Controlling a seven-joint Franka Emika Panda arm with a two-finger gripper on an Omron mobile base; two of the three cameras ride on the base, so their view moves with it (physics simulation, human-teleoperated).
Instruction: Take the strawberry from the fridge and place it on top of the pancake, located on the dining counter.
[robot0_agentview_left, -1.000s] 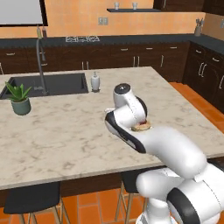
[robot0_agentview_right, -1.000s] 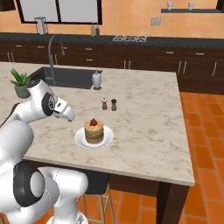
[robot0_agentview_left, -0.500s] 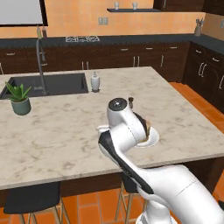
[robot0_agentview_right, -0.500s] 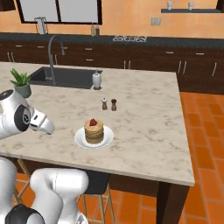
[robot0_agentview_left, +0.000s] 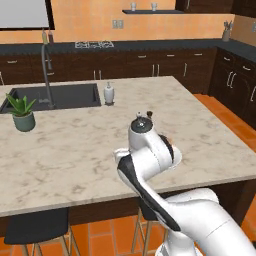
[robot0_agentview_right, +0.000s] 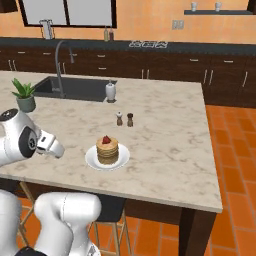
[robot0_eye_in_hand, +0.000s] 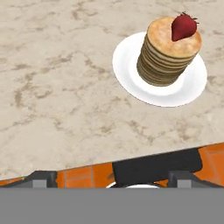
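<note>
Withdrawn toward the near edge of the tabletop (robot0_agentview_right: 165, 125), the jaws are apart and empty, while the strawberry (robot0_agentview_right: 106, 139) sits on the pancake (robot0_agentview_right: 107, 150), on its plate (robot0_eye_in_hand: 131, 74).

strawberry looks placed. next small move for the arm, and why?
Probably none beyond holding the arm clear. The strawberry already sits on top of the pancake on its white plate on the dining counter. The fingertips frame only counter edge and floor, with nothing between them.

Strawberry (robot0_eye_in_hand: 183, 26) atop plated pancake stack (robot0_eye_in_hand: 168, 50), dining counter (robot0_eye_in_hand: 57, 87) beneath
</note>
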